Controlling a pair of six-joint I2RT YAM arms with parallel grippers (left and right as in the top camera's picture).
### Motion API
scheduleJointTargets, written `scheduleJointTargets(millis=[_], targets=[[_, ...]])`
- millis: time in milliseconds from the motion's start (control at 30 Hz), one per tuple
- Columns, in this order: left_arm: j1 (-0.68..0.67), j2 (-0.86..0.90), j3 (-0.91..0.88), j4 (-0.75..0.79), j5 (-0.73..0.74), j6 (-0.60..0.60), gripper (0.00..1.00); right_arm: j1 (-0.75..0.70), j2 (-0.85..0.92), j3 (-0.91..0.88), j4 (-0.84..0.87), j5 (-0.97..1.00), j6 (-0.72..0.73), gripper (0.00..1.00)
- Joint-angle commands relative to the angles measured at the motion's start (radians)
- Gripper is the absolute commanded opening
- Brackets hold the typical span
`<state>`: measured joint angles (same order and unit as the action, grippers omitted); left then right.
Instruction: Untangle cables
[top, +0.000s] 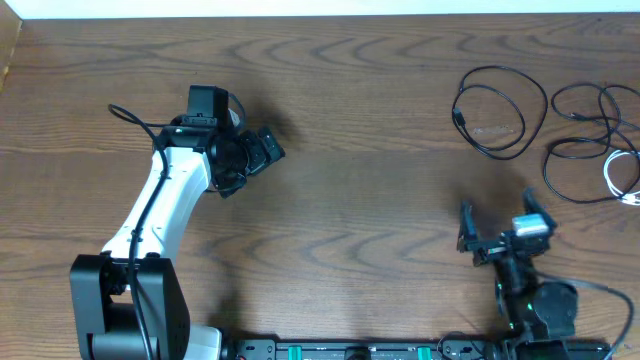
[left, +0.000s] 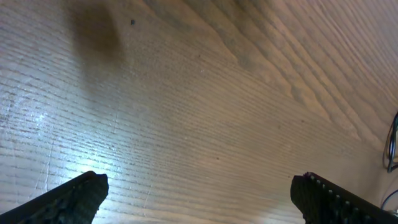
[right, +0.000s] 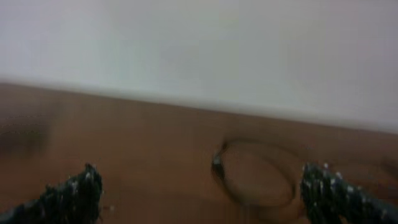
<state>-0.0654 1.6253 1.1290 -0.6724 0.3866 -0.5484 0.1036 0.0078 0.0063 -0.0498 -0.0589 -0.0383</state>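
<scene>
Three cables lie at the table's far right. A black cable (top: 500, 105) lies in a separate loop; it also shows blurred in the right wrist view (right: 249, 177). A second black cable (top: 590, 130) is looped further right, with a white cable (top: 622, 175) crossing its lower end near the edge. My right gripper (top: 500, 222) is open and empty, in front of the cables and not touching them. My left gripper (top: 262, 150) is open and empty over bare wood at the left, far from the cables. A thin strip of cable (left: 392, 143) shows at the left wrist view's right edge.
The wooden table (top: 350, 200) has a pale wall along its far edge (top: 320, 8). The left arm's white link (top: 165, 195) slants across the left side. The arm bases sit at the front edge (top: 350, 350).
</scene>
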Motion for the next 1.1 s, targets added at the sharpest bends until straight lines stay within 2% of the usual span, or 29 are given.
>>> scheduleJointTargets(millis=[0, 1067], targets=[[0.003, -0.004, 0.021, 0.000, -0.007, 0.013, 1.00, -0.011, -0.003, -0.001, -0.008, 0.006, 0.008, 0.99], [0.003, -0.004, 0.021, -0.001, -0.015, 0.014, 1.00, -0.013, -0.002, -0.001, -0.022, 0.007, 0.008, 0.99]])
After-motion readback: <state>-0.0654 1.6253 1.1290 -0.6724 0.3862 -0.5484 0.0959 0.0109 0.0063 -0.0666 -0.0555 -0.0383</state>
